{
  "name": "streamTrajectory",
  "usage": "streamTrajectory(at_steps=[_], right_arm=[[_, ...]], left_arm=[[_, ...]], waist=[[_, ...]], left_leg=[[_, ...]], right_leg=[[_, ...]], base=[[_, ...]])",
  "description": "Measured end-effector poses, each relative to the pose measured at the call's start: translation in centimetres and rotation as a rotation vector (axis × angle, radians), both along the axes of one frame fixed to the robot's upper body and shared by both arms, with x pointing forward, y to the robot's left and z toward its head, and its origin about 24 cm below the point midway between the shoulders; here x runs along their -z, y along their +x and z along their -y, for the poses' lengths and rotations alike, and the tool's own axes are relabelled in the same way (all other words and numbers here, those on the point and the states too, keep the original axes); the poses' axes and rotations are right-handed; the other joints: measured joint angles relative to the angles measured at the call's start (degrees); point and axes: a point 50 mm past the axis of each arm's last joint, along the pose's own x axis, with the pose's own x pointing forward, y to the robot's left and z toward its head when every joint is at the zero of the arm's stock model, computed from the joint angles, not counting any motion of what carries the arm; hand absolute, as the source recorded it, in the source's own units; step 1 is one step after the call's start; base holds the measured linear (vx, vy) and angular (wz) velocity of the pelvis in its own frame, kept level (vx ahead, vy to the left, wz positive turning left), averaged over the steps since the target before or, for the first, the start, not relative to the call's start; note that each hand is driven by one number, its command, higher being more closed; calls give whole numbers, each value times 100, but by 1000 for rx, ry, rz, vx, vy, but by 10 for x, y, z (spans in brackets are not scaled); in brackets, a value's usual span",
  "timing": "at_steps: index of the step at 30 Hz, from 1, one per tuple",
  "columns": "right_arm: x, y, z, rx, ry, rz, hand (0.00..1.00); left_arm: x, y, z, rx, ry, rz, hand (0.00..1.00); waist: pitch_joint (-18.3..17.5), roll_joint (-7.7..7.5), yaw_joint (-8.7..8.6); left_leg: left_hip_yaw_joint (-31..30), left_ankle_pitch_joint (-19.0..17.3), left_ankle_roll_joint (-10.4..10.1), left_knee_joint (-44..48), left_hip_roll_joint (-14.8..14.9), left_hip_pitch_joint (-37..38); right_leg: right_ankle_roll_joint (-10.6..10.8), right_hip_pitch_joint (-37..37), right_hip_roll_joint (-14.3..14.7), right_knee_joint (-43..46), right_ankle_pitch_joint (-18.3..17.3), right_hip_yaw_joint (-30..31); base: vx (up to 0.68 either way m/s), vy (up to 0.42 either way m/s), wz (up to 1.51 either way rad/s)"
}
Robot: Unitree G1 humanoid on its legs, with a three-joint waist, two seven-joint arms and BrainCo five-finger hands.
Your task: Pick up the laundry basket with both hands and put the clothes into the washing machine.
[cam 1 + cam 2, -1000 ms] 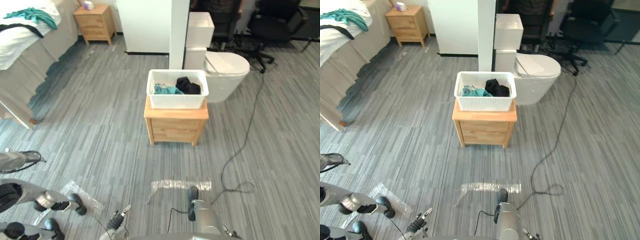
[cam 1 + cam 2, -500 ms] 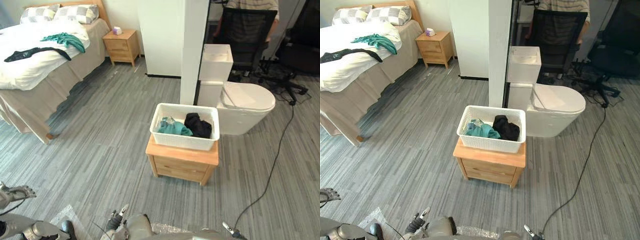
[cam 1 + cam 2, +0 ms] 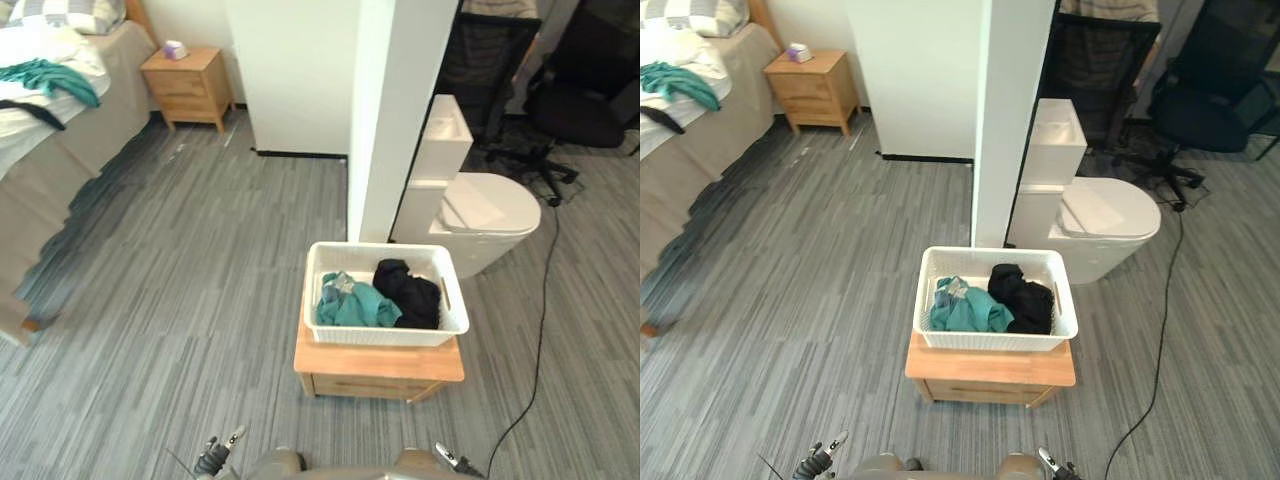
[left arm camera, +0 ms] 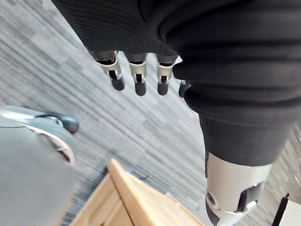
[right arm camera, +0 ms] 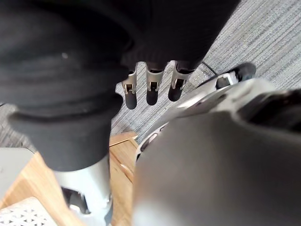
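Squarely, white perforated plastic laundry basket (image 3: 385,335) tops low wooden cabinet (image 3: 380,362), teal and black clothes (image 3: 350,305) inside. Both empty, fingers straight: left hand (image 4: 139,80), right hand (image 5: 153,89).

Head eyes look down, share basket (image 3: 385,334); wrist views close, downward.

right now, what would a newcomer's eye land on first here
The white laundry basket sits on a low wooden cabinet mid-floor, with teal clothes and black clothes inside. Right behind it stand a white pillar and a white toilet. The left hand and right hand are open, holding nothing.
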Motion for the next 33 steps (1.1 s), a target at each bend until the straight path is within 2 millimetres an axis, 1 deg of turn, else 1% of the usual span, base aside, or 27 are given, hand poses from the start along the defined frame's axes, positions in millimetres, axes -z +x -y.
streamTrajectory(at_steps=[1,2,3,4,5,6,8,9,10,11,12,14,16,17,18,19,20,21,22,23,24,26,27,29,31,32,33], right_arm=[[0,-1,1,3,-2,-3,0],[0,-3,2,18,-6,-6,0],[0,-4,3,37,-6,-7,0],[0,-10,5,76,-4,-14,0],[-1,-15,15,129,-20,-19,0],[-1,-20,19,158,-27,-25,0],[-5,-30,37,248,-66,-34,0],[-5,-33,39,266,-71,-40,0],[-6,-38,41,285,-77,-47,0],[-6,-39,42,282,-80,-50,0],[-6,-38,42,281,-81,-49,0],[-7,-34,44,274,-88,-36,0],[-7,-30,44,268,-88,-27,0],[-8,-28,43,260,-91,-18,0],[-10,-21,44,251,-101,8,0],[-15,-10,47,244,-127,64,0],[-18,-4,49,240,-147,94,0],[-33,16,59,203,-218,199,0],[-42,24,65,194,-255,244,0],[-57,36,75,186,-317,318,0],[-74,48,84,175,-389,387,0],[-118,73,100,150,-548,547,0],[-130,77,102,151,-586,585,0],[-173,85,113,151,-740,704,0],[-196,85,120,151,-840,750,0],[-203,87,123,141,-876,758,0],[-205,89,125,139,-887,761,0]], left_arm=[[0,2,-1,0,2,5,0],[-2,6,-1,-1,5,19,0],[-2,8,-3,-3,8,25,0],[-4,10,-5,-13,13,35,0],[-2,10,2,-33,-11,35,0],[-1,10,7,-43,-26,37,0],[0,13,16,-115,-52,58,0],[-1,16,16,-130,-51,73,0],[-5,22,13,-158,-40,110,0],[-11,30,9,-179,-22,156,0],[-14,34,7,-184,-14,181,0],[-26,46,-2,-195,35,260,0],[-34,51,-7,-202,64,302,0],[-39,54,-9,-205,81,325,0],[-44,55,-12,-211,103,351,0],[-52,57,-16,-224,126,384,0],[-56,55,-19,-236,142,398,0],[-69,54,-27,-285,196,449,0],[-76,54,-31,-310,220,474,0],[-88,56,-35,-343,261,519,0],[-101,58,-41,-356,308,563,0],[-139,57,-61,-389,461,671,0],[-149,57,-64,-386,499,697,0],[-185,58,-72,-368,636,793,0],[-205,63,-69,-321,698,856,0],[-212,68,-66,-278,709,886,0],[-213,71,-64,-259,703,899,0]], waist=[[-8,10,-3],[-16,20,-11],[-21,12,-20],[-98,-118,-29],[-180,-26,-38],[-232,81,-36],[-273,292,-22],[-278,314,-29],[-293,304,-48],[-319,270,-65],[-342,248,-67],[-451,226,-48],[-477,204,-30],[-481,156,-7],[-478,112,29],[-485,89,25],[-494,79,25],[-502,79,23],[-510,93,24],[-524,119,25],[-533,155,45],[-551,114,49],[-558,105,49],[-561,115,47],[-583,139,43],[-601,153,38],[-611,166,39]], left_leg=[[22,1,-2,-41,26,63],[34,3,-5,-54,70,122],[33,8,-14,-56,74,147],[19,40,-93,-79,-38,191],[-70,77,-257,-221,-4,305],[-81,137,-351,-300,65,345],[-99,240,-504,-590,221,638],[-110,278,-536,-632,249,681],[-131,330,-531,-644,285,777],[-182,374,-522,-649,293,776],[-235,396,-523,-655,289,738],[-356,414,-537,-747,252,552],[-420,414,-537,-840,209,461],[-454,414,-537,-851,175,394],[-462,413,-538,-853,148,334],[-497,411,-539,-871,126,332],[-508,408,-540,-877,117,339],[-515,399,-537,-928,102,359],[-517,387,-531,-961,104,359],[-515,330,-527,-986,118,338],[-510,260,-525,-995,146,322],[-489,231,-527,-977,167,336],[-475,228,-527,-963,171,336],[-427,218,-525,-928,182,334],[-414,218,-525,-922,181,334],[-410,218,-526,-921,180,333],[-400,218,-526,-920,180,325]], right_leg=[[-22,-40,6,-207,-36,-163],[-44,-119,16,-805,-17,-371],[-56,-121,19,-1213,54,-409],[-208,-103,21,-2165,757,-352],[-130,-8,173,-2345,938,-251],[-170,50,260,-2449,978,-239],[-171,433,550,-2922,986,-287],[-176,548,608,-3033,1002,-296],[-163,776,699,-3283,1068,-335],[-158,925,782,-3597,1201,-375],[-138,961,835,-3753,1281,-381],[-136,990,940,-4371,1660,-385],[-130,999,974,-4685,1861,-405],[-122,1001,974,-4842,1963,-418],[-123,981,967,-4928,2049,-415],[-115,983,949,-4928,2058,-430],[-111,984,942,-4929,2065,-428],[-106,975,932,-4933,2084,-423],[-102,957,935,-4944,2089,-424],[-93,918,951,-4950,2103,-420],[-107,889,973,-4953,2125,-413],[-119,898,974,-4956,2166,-399],[-122,898,975,-4956,2172,-388],[-127,897,973,-4956,2195,-362],[-131,892,978,-4955,2200,-348],[-137,876,984,-4955,2205,-319],[-140,855,986,-4955,2211,-297]], base=[[307,-70,-17],[176,-87,-5],[219,-139,1],[241,-175,2],[246,-164,-2],[239,-140,-8],[226,-122,-8],[152,-131,-1],[40,-92,6],[38,-115,8],[-6,-73,1],[-35,-13,-4],[-38,29,3],[-46,23,3],[-63,30,7],[-62,31,4],[-73,36,5],[-61,27,1],[-87,29,1],[-70,21,-2],[-88,29,-2],[-85,12,-5],[-66,-9,-8],[-55,-8,-6],[-37,1,-5],[-25,5,-10],[-35,2,-16]])
